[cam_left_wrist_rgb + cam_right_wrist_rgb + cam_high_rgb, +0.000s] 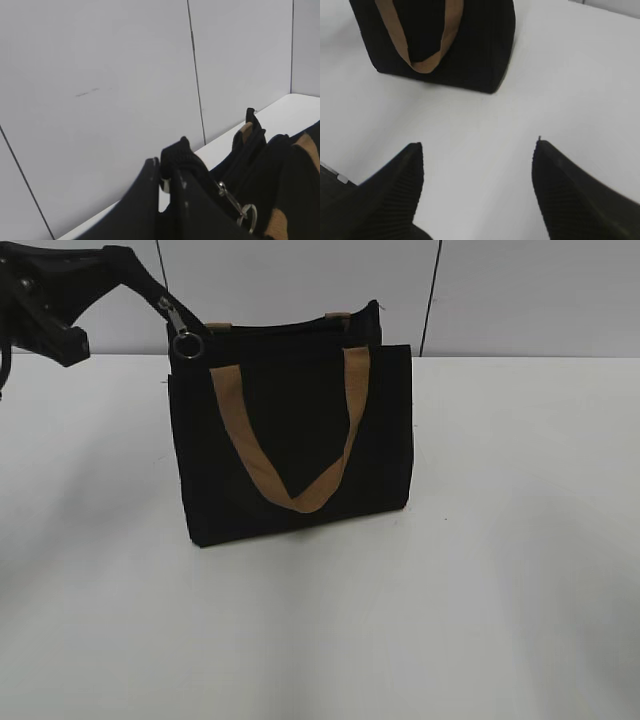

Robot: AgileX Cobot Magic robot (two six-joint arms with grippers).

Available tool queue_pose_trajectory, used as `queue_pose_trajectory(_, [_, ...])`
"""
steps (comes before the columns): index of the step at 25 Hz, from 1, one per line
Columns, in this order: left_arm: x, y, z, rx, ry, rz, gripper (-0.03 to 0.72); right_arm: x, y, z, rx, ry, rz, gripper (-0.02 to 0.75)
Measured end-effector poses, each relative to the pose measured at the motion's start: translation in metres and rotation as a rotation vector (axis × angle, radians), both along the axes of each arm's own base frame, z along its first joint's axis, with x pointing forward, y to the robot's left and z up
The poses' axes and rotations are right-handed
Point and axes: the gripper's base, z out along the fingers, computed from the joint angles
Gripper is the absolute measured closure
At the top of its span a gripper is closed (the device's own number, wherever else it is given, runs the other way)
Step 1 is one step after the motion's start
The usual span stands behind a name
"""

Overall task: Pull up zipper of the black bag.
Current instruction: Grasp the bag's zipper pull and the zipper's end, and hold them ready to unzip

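Silver slider and ring pull of the black zipper [186,340] sit at the top left corner of the boxy black fabric tote bag [295,455], left gripper [167,172] clamped on the fabric tab there, right gripper [477,187] spread and moving over the table, so you'd best pull steadily along the zipper line and brace the bag if it lifts.

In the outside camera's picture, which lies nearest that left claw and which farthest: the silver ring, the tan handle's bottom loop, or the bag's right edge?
From the left gripper:
1. Silver ring, at the bag's top left corner.
2. Tan handle's loop, low on the front.
3. The black bag's right edge, far side.
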Motion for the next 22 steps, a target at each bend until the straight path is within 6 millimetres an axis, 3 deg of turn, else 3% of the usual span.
queue_pose_trajectory(6, [0.0, 0.0, 0.0, 0.0, 0.0, 0.0, 0.669, 0.051, 0.003, 0.022, -0.031, -0.045, 0.088, 0.223])
queue_pose_trajectory(10, [0.0, 0.0, 0.0, -0.001, 0.0, 0.0, 0.669, 0.093, 0.022, 0.018, -0.06, -0.034, 0.187, 0.223])
queue_pose_trajectory(22, [0.0, 0.0, 0.0, -0.003, 0.0, 0.001, 0.669, 0.191, 0.141, -0.004, -0.096, 0.038, 0.465, 0.223])
